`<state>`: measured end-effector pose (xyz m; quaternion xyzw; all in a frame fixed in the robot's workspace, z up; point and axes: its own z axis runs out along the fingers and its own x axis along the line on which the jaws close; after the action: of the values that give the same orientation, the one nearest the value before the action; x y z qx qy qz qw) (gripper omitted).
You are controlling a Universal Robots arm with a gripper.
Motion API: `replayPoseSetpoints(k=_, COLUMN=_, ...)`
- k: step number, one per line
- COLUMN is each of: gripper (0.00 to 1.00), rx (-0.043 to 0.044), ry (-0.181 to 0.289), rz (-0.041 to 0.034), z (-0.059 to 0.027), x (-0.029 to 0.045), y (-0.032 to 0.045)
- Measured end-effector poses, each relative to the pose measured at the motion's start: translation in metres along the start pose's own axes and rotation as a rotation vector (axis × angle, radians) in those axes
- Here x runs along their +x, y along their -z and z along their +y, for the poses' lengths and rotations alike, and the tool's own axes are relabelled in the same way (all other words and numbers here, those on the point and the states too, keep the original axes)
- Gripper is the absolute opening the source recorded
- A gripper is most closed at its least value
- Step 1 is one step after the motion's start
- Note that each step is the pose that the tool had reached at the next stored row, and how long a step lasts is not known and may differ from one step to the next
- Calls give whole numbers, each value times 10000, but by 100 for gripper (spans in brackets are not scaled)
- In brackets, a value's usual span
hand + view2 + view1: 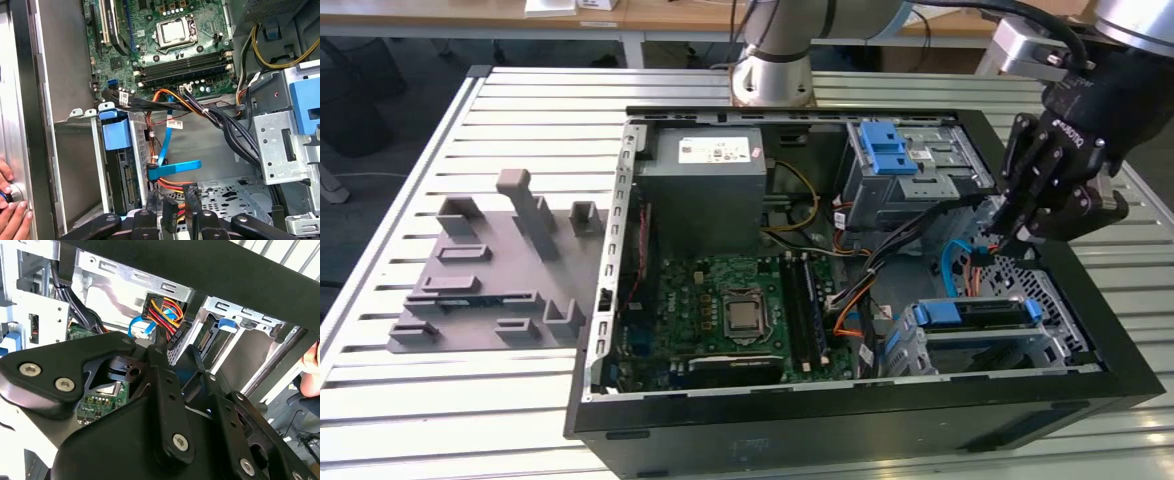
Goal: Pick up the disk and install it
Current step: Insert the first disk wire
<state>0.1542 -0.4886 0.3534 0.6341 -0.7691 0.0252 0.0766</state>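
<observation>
Gripper (1014,235) hangs inside the open computer case (854,405), beside the lower drive bay.
The disk (970,312) already sits edge-up in that bay, blue carrier showing, metal body mostly hidden. Seating well likely means pressing squarely without snagging the orange-and-blue cables (172,150). The jaws are partly open.
</observation>
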Motion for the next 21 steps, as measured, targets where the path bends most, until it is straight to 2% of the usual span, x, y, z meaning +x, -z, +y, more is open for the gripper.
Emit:
replayPoseSetpoints(k=4, gripper=34, rx=-5, ry=-95, rz=45, z=-6, x=-28, y=-6)
replayPoseSetpoints(k=6, gripper=21, rx=-1, ry=-104, rz=67, z=-7, x=-28, y=-7)
replayPoseSetpoints(k=7, gripper=21, rx=0, ry=-105, rz=73, z=-7, x=-28, y=-7)
replayPoseSetpoints(k=8, gripper=16, rx=2, ry=-92, rz=80, z=-7, x=-29, y=-6)
replayPoseSetpoints(k=12, gripper=16, rx=40, ry=74, rz=114, z=22, x=-22, y=-9)
replayPoseSetpoints(k=16, gripper=16, rx=139, ry=215, rz=107, z=57, x=-11, y=-13)
replayPoseSetpoints(k=21, gripper=16, rx=349, ry=630, rz=105, z=59, x=4, y=-16)
